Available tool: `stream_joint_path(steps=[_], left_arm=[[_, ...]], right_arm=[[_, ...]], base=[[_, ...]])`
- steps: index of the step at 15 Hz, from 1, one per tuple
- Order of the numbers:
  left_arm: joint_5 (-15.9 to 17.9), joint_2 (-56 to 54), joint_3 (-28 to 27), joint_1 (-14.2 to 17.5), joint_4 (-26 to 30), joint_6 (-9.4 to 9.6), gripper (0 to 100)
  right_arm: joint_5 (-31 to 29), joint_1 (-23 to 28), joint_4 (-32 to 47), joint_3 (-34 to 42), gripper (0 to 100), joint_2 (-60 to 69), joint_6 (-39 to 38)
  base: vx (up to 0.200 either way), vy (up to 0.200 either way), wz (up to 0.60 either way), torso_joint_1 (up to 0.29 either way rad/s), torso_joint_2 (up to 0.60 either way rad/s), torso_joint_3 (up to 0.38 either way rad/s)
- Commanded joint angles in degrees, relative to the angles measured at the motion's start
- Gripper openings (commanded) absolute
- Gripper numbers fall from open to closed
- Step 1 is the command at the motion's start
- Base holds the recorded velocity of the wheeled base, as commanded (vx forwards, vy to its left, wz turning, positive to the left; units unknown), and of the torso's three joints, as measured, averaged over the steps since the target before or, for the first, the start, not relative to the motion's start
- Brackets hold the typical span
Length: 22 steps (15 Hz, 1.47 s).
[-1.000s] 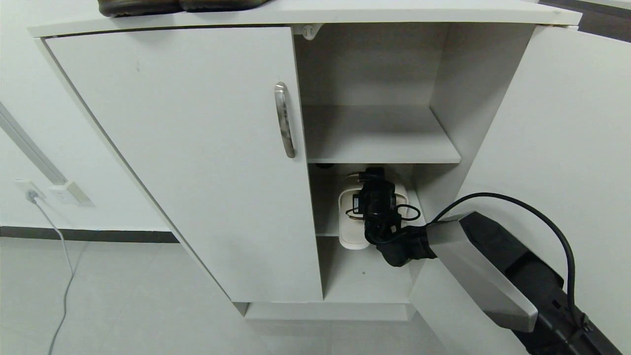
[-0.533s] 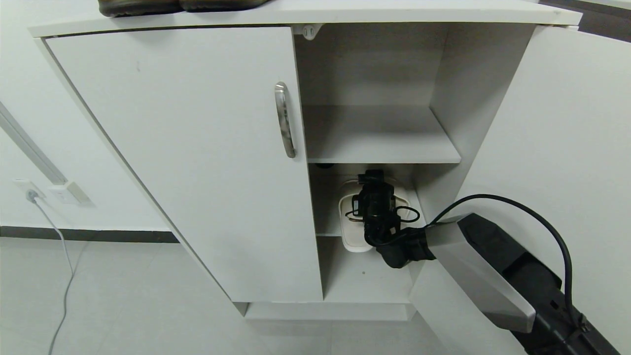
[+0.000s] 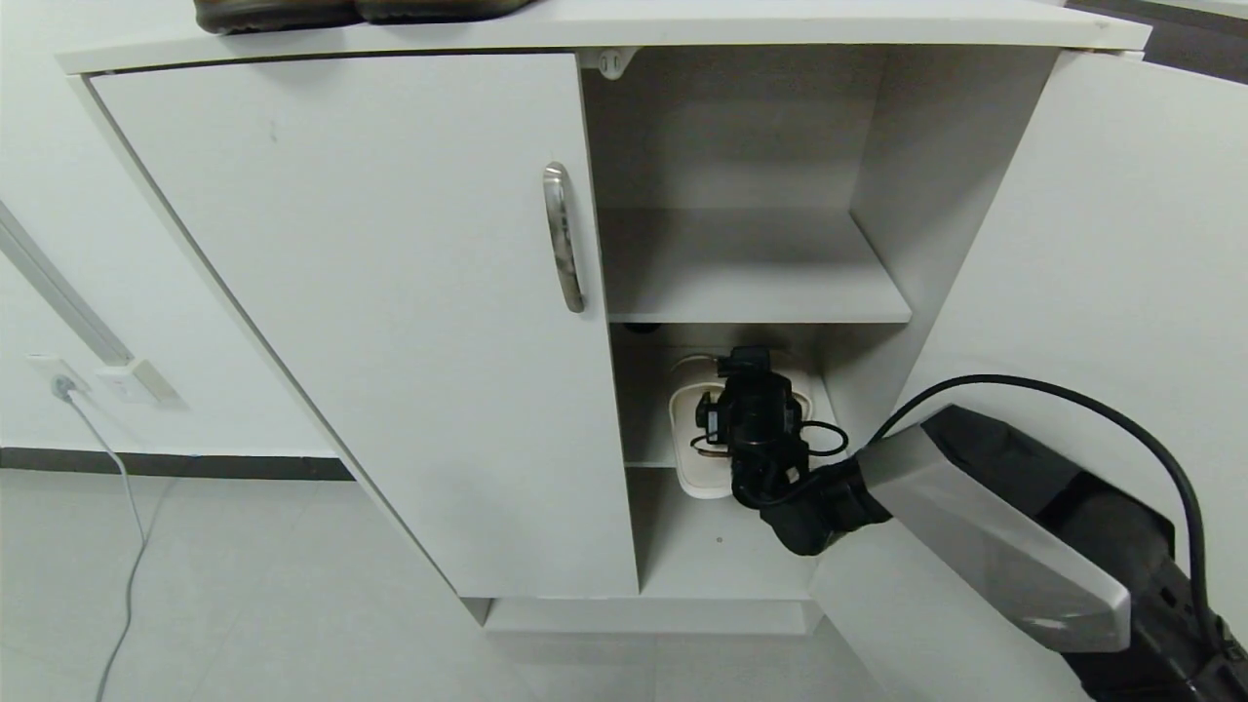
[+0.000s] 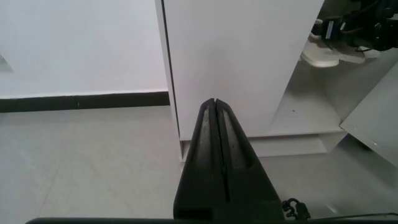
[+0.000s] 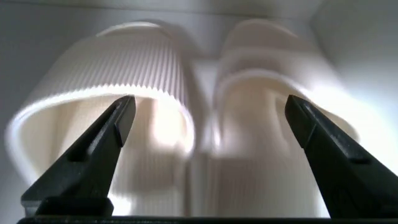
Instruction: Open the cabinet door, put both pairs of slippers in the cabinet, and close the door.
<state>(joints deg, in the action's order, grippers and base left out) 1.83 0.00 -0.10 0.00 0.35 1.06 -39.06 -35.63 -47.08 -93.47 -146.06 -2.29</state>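
White ribbed slippers (image 3: 694, 458): lower shelf inside white wooden cabinet (image 3: 780, 21), 5 o'clock.
Right pincer (image 5: 210, 102): spread wide, flanking that pair.
Left pincer (image 4: 214, 102): closed tight, empty, above floor.
Dark slippers (image 3: 292, 12): cabinet top, 11 o'clock.
Right door (image 3: 1102, 244): open.

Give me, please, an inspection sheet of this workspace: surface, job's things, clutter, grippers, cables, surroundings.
Surface: lower shelf bears the white slippers; right door open, left door shut.
Job's things: dark slippers lie on the cabinet top.
Clutter: nothing seen.
Grippers: right gripper open, at the white slippers; left gripper shut, low before the cabinet.
Cables: black cable arcs over the right arm; grey cord hangs from the wall socket.
Surroundings: white wall, grey floor.
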Motion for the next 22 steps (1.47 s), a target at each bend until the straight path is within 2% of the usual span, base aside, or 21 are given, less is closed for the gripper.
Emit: stream_joint_path(steps=[1,7,9,16,22], left_arm=[[0.11,0.09,0.01,0.0,0.0,-0.01,0],[0.11,0.09,0.01,0.0,0.0,0.08,0],[0.11,0.09,0.01,0.0,0.0,-0.01,0],[0.11,0.09,0.01,0.0,0.0,0.08,0],[0.11,0.09,0.01,0.0,0.0,-0.01,0]], right_arm=[[-0.14,-1.81,-5.65,13.4,100,9.47,0.01],[-0.58,-7.96,-18.22,41.96,100,23.62,0.01],[-0.58,-10.16,-22.79,47.41,100,24.5,-0.08],[-0.67,-10.95,-24.2,48.73,100,24.59,0.45],[-0.67,-11.04,-24.2,48.82,100,24.59,0.45]], base=[[0.0,0.0,0.0,0.0,0.0,0.0],[0.0,0.0,0.0,0.0,0.0,0.0],[0.0,0.0,0.0,0.0,0.0,0.0],[0.0,0.0,0.0,0.0,0.0,0.0],[-0.2,0.0,0.0,0.004,0.0,0.002]])
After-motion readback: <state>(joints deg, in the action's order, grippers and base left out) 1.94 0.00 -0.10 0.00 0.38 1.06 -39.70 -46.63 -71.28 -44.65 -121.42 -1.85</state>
